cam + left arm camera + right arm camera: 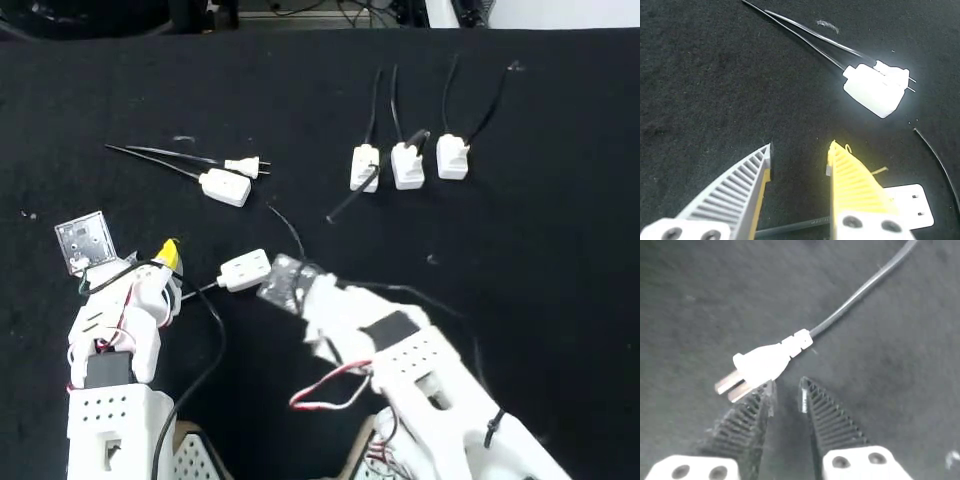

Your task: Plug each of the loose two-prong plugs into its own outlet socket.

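Observation:
A white two-prong plug (765, 364) lies on the black cloth, its black cord running away from it. My right gripper (787, 384) stands narrowly open just behind the plug, one fingertip against its body and nothing between the fingers. In the high view this right gripper (283, 283) sits next to a white outlet socket (245, 270). My left gripper (800, 147) is open over bare cloth, and the same socket (907, 201) lies beside its yellow finger (852, 185). Farther off, another plug (246, 166) rests beside a second socket (225, 187).
Three white sockets (408, 165) with black cords stand in a row at the back right. A loose black cable (372, 187) crosses the leftmost one. A small grey metal plate (84, 243) is mounted on the left arm. A cord (790, 229) passes under the left fingers.

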You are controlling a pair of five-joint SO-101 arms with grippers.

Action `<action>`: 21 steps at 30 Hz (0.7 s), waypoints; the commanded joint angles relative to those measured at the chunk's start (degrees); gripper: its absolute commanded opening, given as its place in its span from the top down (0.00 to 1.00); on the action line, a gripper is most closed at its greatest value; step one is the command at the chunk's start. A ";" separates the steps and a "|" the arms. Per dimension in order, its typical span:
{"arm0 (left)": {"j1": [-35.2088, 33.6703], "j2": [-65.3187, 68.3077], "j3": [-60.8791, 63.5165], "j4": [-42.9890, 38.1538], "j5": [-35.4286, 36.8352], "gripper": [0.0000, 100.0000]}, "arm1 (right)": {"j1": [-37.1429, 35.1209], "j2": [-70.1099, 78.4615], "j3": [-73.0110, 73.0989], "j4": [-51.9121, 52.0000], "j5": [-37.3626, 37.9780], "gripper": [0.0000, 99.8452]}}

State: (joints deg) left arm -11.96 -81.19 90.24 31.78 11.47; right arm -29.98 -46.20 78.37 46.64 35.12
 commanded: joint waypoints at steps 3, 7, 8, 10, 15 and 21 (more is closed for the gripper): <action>-0.48 -0.70 -1.36 -0.62 0.18 0.81 | -8.62 -1.54 -0.66 -1.58 -5.10 0.93; -0.48 -0.70 -1.36 -0.62 0.18 0.81 | -9.32 -1.63 -2.95 -1.32 -5.10 0.93; -0.48 -0.70 -1.36 -0.62 0.18 0.81 | -9.23 -1.63 -3.91 -1.14 -5.10 0.93; -0.57 -0.70 -1.36 -0.62 0.18 0.81 | -9.23 -1.45 -6.02 -1.14 -5.98 0.93; -0.57 -0.70 -1.36 -0.62 0.18 0.81 | -9.41 -1.27 -9.36 -3.25 -20.84 0.93; -0.57 -0.70 -1.36 -0.62 0.18 0.81 | -9.23 -1.19 -5.49 -14.15 -23.91 0.93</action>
State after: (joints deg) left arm -11.96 -81.19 90.24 31.78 11.47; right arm -38.59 -46.37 72.66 37.41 12.35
